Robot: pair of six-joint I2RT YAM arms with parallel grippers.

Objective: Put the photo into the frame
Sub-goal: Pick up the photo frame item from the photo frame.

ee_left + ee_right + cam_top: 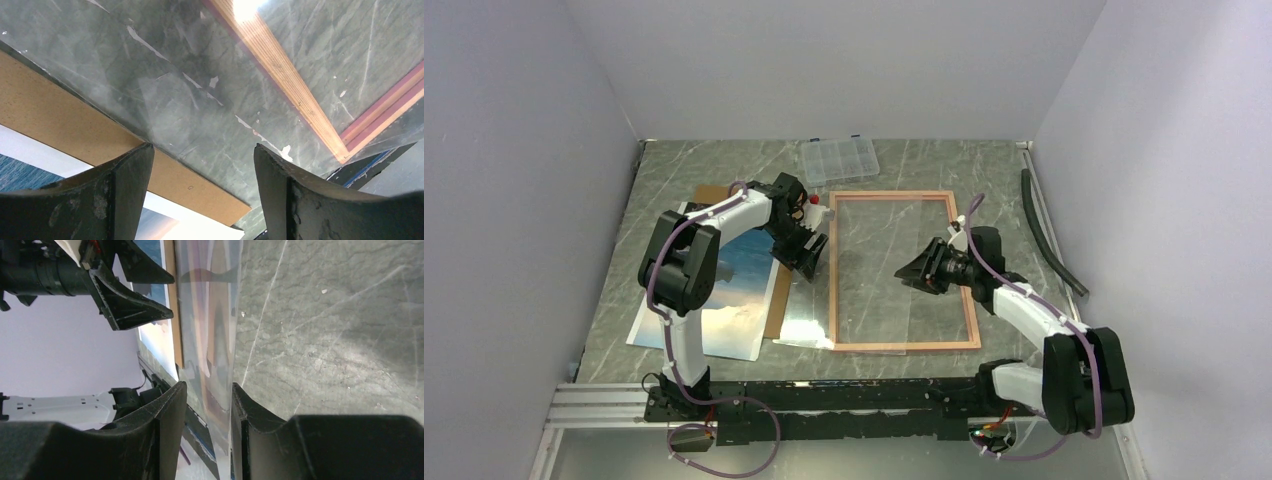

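Note:
The photo (724, 295), a sea print, lies flat on the left under my left arm, on a brown backing board (780, 300). The frame (904, 195), pink-bordered, lies flat in the middle of the table. A clear pane (802, 328) overlaps the frame's left rail and sticks out over the board. My left gripper (812, 254) hangs open above that pane; the left wrist view shows nothing between its fingers, with board (60, 120), photo (20, 170) and frame rail (290, 75) below. My right gripper (911, 272) is inside the frame, fingers apart around the pane's edge (227, 340) without pinching it.
A clear plastic compartment box (837, 158) stands behind the frame. A black hose (1049, 235) lies along the right wall. Grey walls close in the table on three sides, and the arms' mounting rail (824, 400) runs along the near edge.

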